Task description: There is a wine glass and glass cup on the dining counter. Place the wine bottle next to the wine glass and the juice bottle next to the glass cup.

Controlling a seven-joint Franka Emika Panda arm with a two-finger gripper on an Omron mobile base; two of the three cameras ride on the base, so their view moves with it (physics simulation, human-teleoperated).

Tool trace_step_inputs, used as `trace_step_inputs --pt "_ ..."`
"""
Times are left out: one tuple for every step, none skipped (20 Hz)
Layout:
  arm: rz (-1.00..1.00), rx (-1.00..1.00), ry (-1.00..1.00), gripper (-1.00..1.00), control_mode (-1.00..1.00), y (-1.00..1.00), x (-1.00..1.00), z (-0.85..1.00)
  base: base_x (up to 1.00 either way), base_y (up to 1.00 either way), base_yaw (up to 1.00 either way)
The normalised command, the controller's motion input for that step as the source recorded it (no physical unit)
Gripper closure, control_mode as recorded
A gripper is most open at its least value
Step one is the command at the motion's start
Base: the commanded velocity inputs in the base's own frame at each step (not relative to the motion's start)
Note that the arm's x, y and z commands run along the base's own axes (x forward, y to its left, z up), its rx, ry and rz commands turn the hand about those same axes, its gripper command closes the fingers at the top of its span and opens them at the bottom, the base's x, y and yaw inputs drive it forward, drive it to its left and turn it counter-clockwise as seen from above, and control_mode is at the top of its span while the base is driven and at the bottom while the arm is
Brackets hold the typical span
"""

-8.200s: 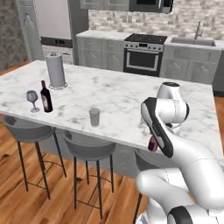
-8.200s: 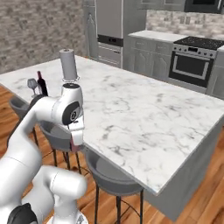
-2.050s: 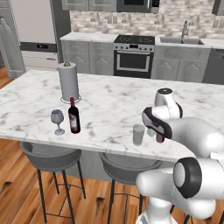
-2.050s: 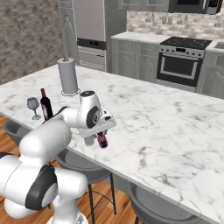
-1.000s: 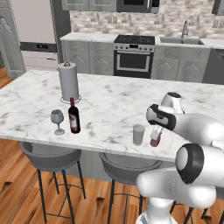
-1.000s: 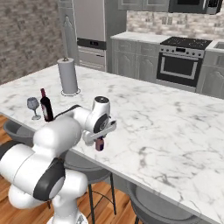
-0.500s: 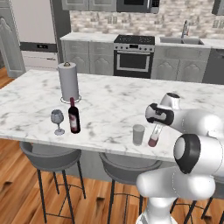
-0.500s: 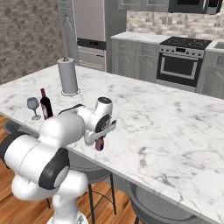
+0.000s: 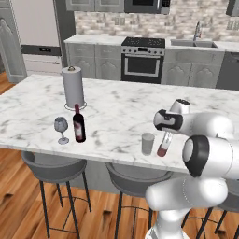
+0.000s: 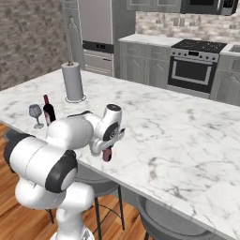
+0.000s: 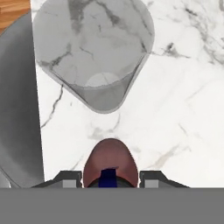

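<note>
Dark-red juice bottle (image 11: 109, 161) | jaws clamped on it | beside glass cup (image 11: 94, 52)

surface: dining counter (image 9: 116, 107) — on it: paper towel roll (image 9: 73, 87) | wine glass (image 9: 60, 129) | wine bottle (image 9: 79, 124) | glass cup (image 9: 148, 143)

I can read no text, number, brand or sign anywhere. The pale label on the wine bottle (image 9: 79, 132) beside the wine glass is too small to show any lettering, and the dark-red juice bottle (image 11: 110, 164) between my fingers shows only a plain blue patch with no writing on it.
</note>
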Motion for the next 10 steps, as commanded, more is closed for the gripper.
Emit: trace_step_inputs --pt "0.04 0.00 0.00 1.00 -1.00 0.00 0.10 -0.09 0.00 0.00 0.00" --pt "0.04 0.00 0.00 1.00 -1.00 0.00 0.09 -0.10 0.00 0.00 0.00" --pt "0.04 0.00 0.00 1.00 -1.00 0.00 0.06 -0.09 0.00 0.00 0.00" --pt "0.03 0.00 0.00 1.00 -1.00 0.00 0.04 -0.10 0.00 0.00 0.00" --pt "0.02 0.00 0.00 1.00 -1.00 0.02 0.02 -0.13 0.00 0.00 0.00" --pt "0.01 0.00 0.00 1.00 -1.00 0.05 0.02 -0.17 0.00 0.00 0.00" --pt "0.00 0.00 0.00 1.00 -1.00 0.07 0.01 -0.18 0.00 0.00 0.00" --pt "0.00 0.00 0.00 1.00 -1.00 0.09 0.02 -0.22 0.00 0.00 0.00" --pt "0.00 0.00 0.00 1.00 -1.00 0.10 0.02 -0.22 0.00 0.00 0.00" --pt "0.00 0.00 0.00 1.00 -1.00 0.10 0.05 -0.21 0.00 0.00 0.00"
